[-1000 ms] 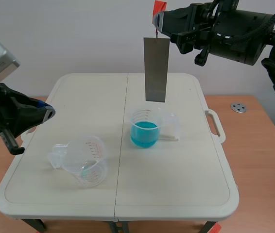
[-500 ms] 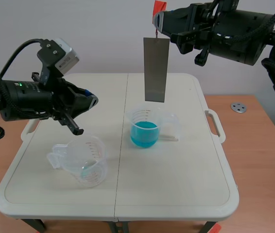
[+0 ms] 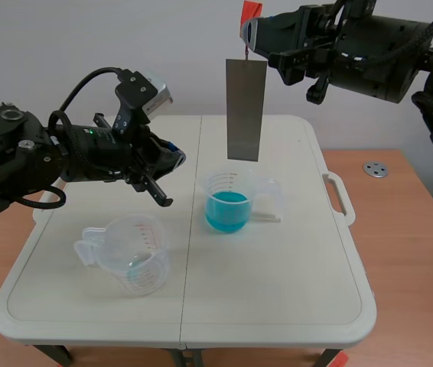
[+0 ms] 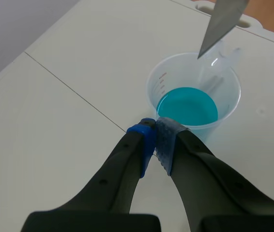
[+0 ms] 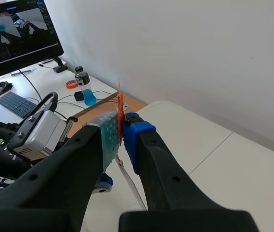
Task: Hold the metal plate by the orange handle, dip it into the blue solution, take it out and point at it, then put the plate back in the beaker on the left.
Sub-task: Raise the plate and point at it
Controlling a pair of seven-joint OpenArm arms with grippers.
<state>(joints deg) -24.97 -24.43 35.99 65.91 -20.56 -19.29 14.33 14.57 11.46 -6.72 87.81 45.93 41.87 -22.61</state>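
Observation:
A grey metal plate (image 3: 245,109) hangs upright above the beaker of blue solution (image 3: 227,203), clear of the liquid. Its orange handle (image 3: 250,13) is pinched in my right gripper (image 3: 252,32), high at the back; in the right wrist view the handle (image 5: 119,112) shows as a thin orange strip between the pads. My left gripper (image 3: 178,159) is shut on nothing, level with the plate's lower end and to its left. In the left wrist view its tips (image 4: 155,134) sit just short of the blue beaker (image 4: 193,99), with the plate's lower corner (image 4: 221,24) above the rim.
An empty clear beaker (image 3: 128,252) with a handle stands at the front left of the white folding table (image 3: 278,290). A small metal disc (image 3: 375,169) lies on the wooden desk to the right.
My left arm has swung in from the left edge toward the middle, bringing its shut gripper near the plate's lower end. The right arm and plate have stayed still.

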